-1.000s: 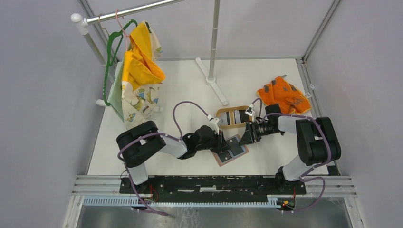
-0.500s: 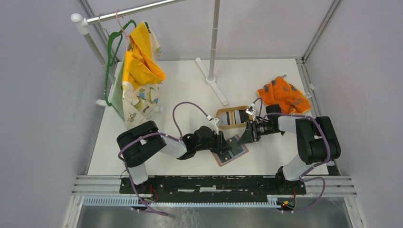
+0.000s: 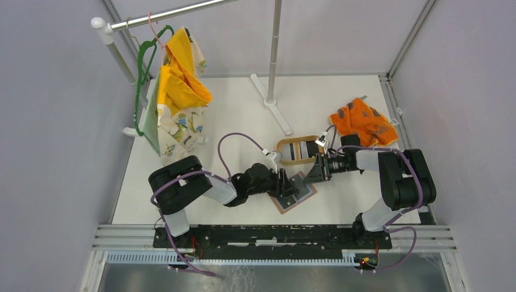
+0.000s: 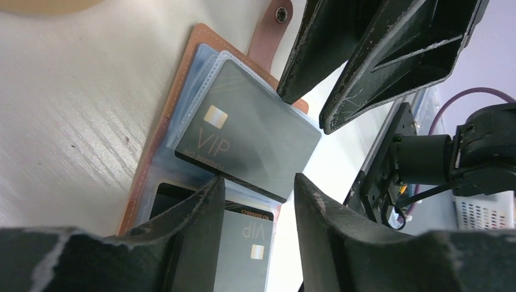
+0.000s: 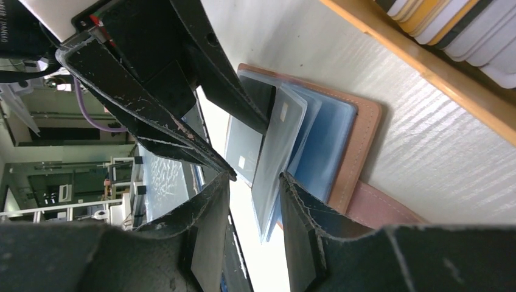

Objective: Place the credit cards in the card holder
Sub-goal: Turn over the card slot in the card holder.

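The reddish-brown card holder (image 3: 303, 194) lies open near the table's front, its strap tab (image 4: 271, 29) pointing away. A grey VIP card (image 4: 249, 131) rests tilted on its upper blue-grey pocket leaf. A second VIP card (image 4: 243, 243) sits in the lower pocket. My left gripper (image 4: 258, 188) is open, its fingertips astride the upper card's near edge. My right gripper (image 5: 255, 182) is open around the raised leaf and card (image 5: 277, 152). More credit cards (image 3: 302, 149) stand in the oval wooden tray (image 3: 286, 145).
An orange patterned cloth (image 3: 363, 121) lies at the back right. A garment rack with yellow clothes (image 3: 176, 91) stands at the back left, and its pole base (image 3: 271, 100) crosses the middle of the table. The tray rim (image 5: 414, 67) is just beyond the holder.
My left gripper has barely moved, still over the open holder. My right gripper has shifted slightly at the holder's far edge. The holder has stayed in place.
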{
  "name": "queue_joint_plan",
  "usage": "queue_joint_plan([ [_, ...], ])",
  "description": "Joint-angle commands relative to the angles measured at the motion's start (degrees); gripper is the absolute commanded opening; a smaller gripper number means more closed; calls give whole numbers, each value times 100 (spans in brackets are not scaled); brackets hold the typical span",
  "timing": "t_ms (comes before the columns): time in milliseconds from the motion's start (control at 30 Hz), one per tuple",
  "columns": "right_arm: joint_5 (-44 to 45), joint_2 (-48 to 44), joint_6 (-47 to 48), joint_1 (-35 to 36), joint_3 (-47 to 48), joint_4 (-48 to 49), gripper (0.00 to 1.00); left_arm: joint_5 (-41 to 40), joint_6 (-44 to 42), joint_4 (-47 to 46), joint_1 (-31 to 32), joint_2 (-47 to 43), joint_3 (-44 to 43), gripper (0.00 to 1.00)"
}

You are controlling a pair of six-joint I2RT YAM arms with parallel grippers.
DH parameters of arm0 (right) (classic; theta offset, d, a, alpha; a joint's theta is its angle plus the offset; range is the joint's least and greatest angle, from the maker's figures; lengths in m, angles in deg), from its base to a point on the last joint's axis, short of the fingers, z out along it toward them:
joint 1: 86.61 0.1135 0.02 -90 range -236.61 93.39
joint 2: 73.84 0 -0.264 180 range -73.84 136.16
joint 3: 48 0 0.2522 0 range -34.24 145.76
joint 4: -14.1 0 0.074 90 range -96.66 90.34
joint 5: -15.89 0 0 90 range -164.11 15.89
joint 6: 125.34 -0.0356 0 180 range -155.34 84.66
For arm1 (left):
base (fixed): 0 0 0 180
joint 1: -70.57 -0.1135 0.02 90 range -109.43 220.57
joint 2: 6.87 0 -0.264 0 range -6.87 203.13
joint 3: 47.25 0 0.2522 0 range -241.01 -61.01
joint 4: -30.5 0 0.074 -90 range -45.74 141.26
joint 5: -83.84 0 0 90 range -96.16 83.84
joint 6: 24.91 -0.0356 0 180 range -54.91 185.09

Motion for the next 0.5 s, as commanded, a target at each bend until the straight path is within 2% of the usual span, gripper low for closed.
queue_joint_plan([
  [0,-580,28,-198,40,-77,246,42,3,331,-751,-55,-248,133,55],
  [233,-768,6,-374,52,-157,497,42,24,648,-1317,-121,-228,336,67],
  [467,-817,29,-510,186,-194,722,43,192,843,-1806,-136,63,338,70],
])
